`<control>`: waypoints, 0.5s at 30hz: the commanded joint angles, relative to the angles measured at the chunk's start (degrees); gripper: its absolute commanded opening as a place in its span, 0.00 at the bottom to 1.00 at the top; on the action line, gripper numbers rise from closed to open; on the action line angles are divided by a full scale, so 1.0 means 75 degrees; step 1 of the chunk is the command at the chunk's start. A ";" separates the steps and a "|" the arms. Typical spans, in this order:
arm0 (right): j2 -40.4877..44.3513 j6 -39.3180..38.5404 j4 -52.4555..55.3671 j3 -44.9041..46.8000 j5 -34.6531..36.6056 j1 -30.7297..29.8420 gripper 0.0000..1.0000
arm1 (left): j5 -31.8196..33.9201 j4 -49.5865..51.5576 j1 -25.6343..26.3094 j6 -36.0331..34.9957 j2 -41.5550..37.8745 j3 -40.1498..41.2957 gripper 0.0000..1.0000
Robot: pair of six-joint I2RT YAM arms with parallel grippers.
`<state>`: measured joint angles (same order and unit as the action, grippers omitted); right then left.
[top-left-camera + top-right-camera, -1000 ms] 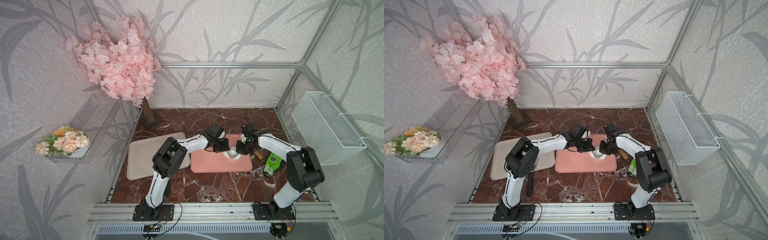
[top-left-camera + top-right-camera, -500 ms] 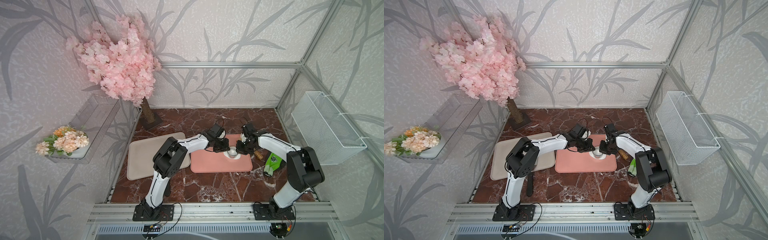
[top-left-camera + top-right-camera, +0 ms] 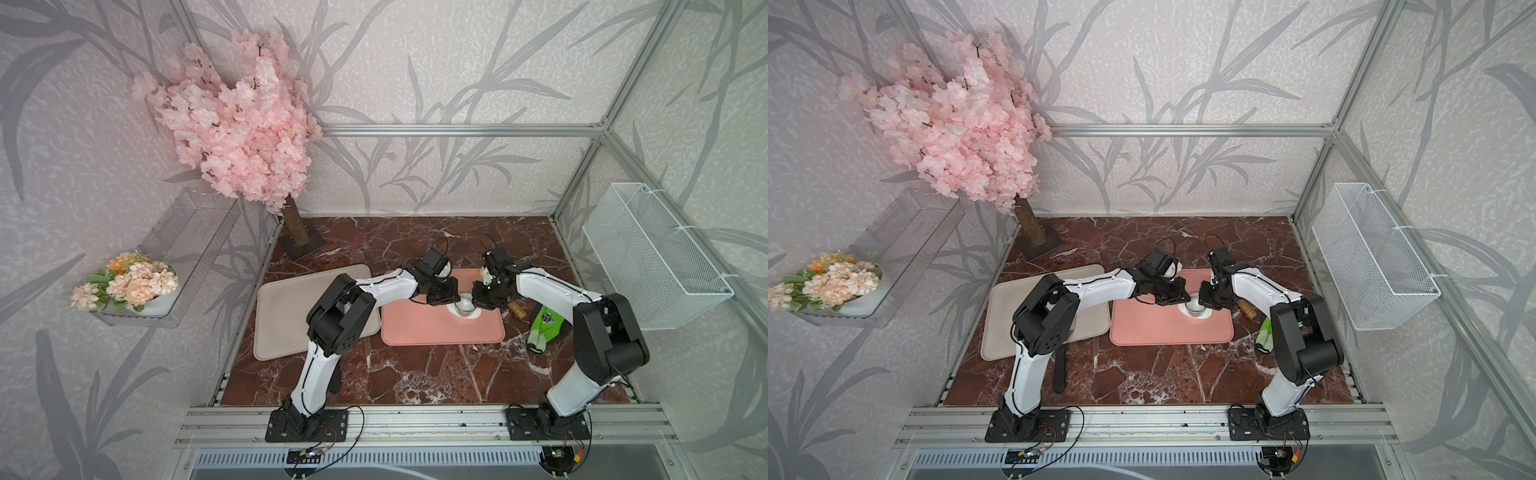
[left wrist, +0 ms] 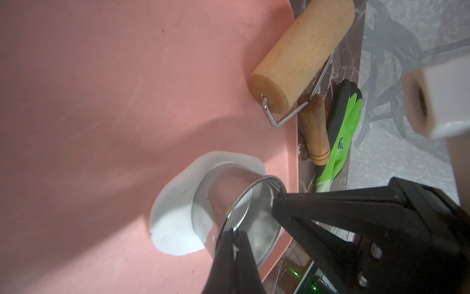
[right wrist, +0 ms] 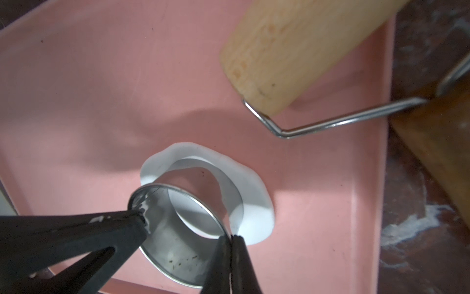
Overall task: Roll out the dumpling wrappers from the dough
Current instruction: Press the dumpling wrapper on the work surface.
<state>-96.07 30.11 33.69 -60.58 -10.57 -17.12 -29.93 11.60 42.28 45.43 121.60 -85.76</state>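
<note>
The dough (image 4: 173, 229) is a thin irregular white sheet on the pink mat (image 3: 415, 328). A shiny metal ring (image 4: 229, 188) stands on it, and dough spreads out around the ring (image 5: 254, 203). My left gripper (image 4: 232, 233) is shut on the ring's rim on one side. My right gripper (image 5: 231, 238) is shut on the rim of the ring (image 5: 178, 244) on the opposite side. In a top view both grippers (image 3: 455, 297) (image 3: 477, 298) meet over the ring (image 3: 464, 307). White dough shows inside the ring; no separate dumpling wrapper is in view.
The tan wooden roller (image 4: 302, 56) lies on the mat's right edge, its handle (image 3: 519, 309) on the marble. A green and black glove (image 3: 544, 328) lies beside it. A grey mat (image 3: 286, 316) lies to the left, and a white wire basket (image 3: 652, 257) hangs on the right wall.
</note>
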 commanded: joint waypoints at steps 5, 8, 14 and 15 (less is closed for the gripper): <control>-0.0128 0.0028 -0.0244 0.0494 0.0316 0.0118 0.00 | 0.0215 0.0182 0.0002 -0.0139 0.0228 0.0397 0.00; -0.0134 0.0040 -0.0299 0.0609 0.0302 0.0139 0.00 | 0.0270 0.0188 -0.0010 -0.0128 0.0216 0.0528 0.00; -0.0139 -0.0029 -0.0301 0.0729 0.0319 0.0220 0.00 | 0.0339 0.0154 -0.0017 -0.0011 0.0240 0.0807 0.00; -0.0140 -0.0042 -0.0297 0.0740 0.0331 0.0232 0.00 | 0.0357 0.0171 -0.0024 0.0001 0.0243 0.0848 0.00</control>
<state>-95.50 29.91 29.78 -57.65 -11.73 -16.34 -29.95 6.44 42.33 45.19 121.62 -82.46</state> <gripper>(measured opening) 0.051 0.042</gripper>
